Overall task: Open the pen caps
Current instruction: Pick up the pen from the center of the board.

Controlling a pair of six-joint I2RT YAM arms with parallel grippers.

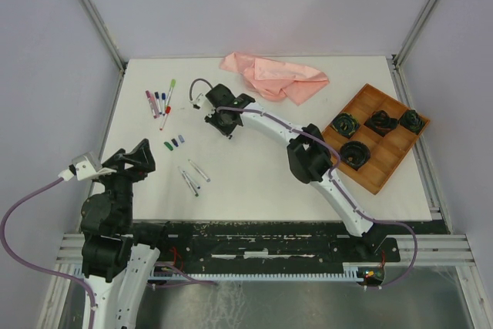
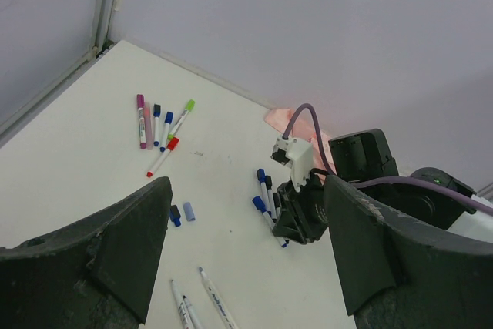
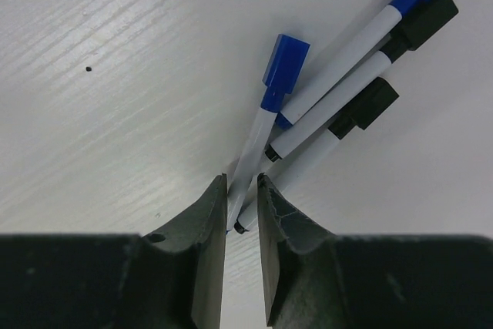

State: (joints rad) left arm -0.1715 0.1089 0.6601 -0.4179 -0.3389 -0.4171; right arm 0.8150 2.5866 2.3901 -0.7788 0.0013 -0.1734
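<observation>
The white bench [image 1: 262,175] carries a pink cloth [image 1: 277,77] at its far edge. The wooden tray [image 1: 389,158] lies right of the cloth and nearer to the arms.

The right gripper [image 3: 242,190] is down at the bench, close to the cloth on its near-left side. Its jaws stand narrow on both sides of a white pen barrel [image 3: 250,152] which has its blue cap [image 3: 285,59] on. I cannot tell if they already press it. Two pens with black caps [image 3: 370,105] lie touching this pen.

The left gripper [image 2: 245,198] hangs far to the near-left of the cloth, with its jaws wide apart and nothing in them.

Left of the cloth is a row of capped pens [image 1: 160,103]. Nearer than those lie three loose caps [image 2: 182,213], green, navy and pale blue, and three uncapped pens [image 2: 200,302].
</observation>
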